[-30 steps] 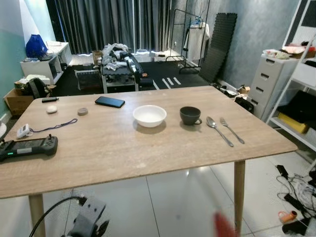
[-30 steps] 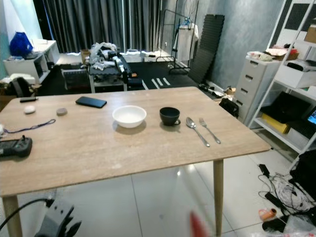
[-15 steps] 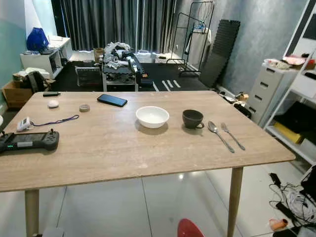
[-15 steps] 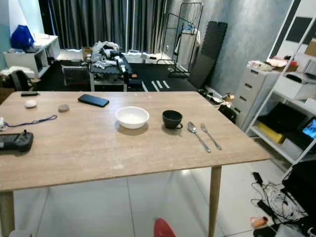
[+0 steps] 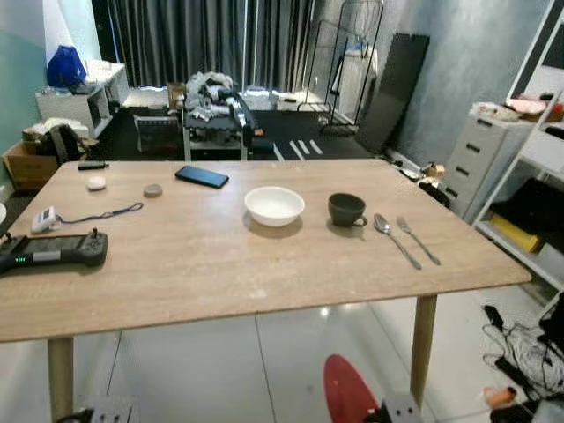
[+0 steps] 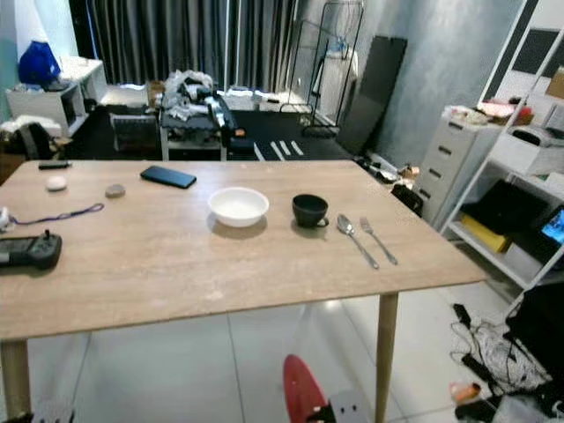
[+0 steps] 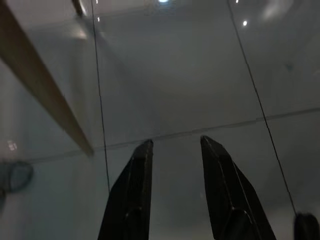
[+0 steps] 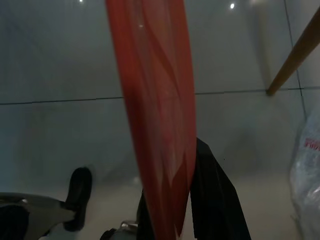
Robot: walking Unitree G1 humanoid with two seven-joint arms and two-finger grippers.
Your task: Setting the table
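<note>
Looking down from the head views, a wooden table (image 5: 220, 264) carries a white bowl (image 5: 274, 204), a dark cup (image 5: 345, 209), a spoon (image 5: 393, 238) and a fork (image 5: 417, 240) in a row; a smooth red plate (image 5: 345, 392) stands edge-up below the table's near edge. Through the right wrist view, the right gripper (image 8: 186, 200) is clamped on the glossy red plate, held edge-on between its fingers. Through the left wrist view, the left gripper (image 7: 175, 150) hangs over grey tiled floor (image 7: 175, 75), fingers apart.
</note>
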